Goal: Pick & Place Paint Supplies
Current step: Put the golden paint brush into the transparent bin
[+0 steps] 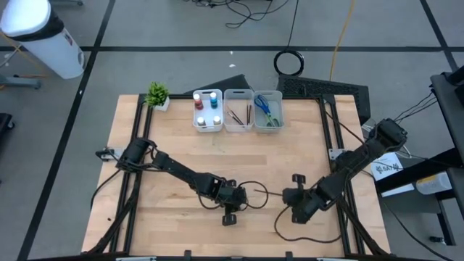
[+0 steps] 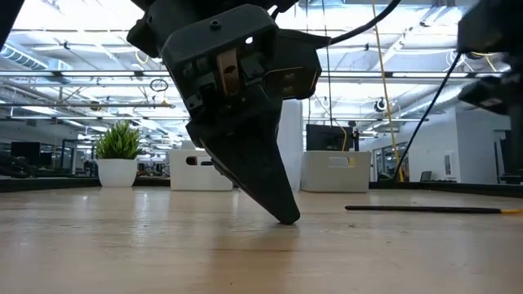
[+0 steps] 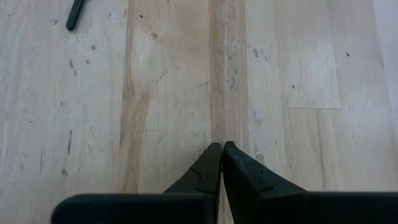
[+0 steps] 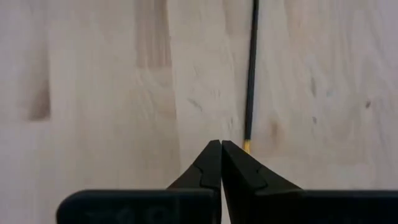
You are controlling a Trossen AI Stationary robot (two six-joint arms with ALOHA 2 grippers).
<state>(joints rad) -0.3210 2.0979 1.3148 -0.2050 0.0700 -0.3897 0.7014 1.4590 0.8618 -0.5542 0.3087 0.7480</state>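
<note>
Table (image 1: pixel 181 145) bare under both jaws; left and right jaws together, brush (image 4: pixel 250 74) just beyond right tips.

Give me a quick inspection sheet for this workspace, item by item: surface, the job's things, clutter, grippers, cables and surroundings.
Surface: wooden table, light planks, faint marks.
Job's things: paint bottles in the left bin; brushes in the middle bin; scissors in the right bin; one thin dark brush lies loose on the wood by the right gripper.
Clutter: potted plant at the far left corner.
Grippers: left gripper shut, empty, tips at the wood near the front; right gripper shut, empty, low near the front, beside the loose brush.
Cables: a black cable loops between the arms; coiled cable on the floor.
Surroundings: white bin on the floor, far left.
</note>
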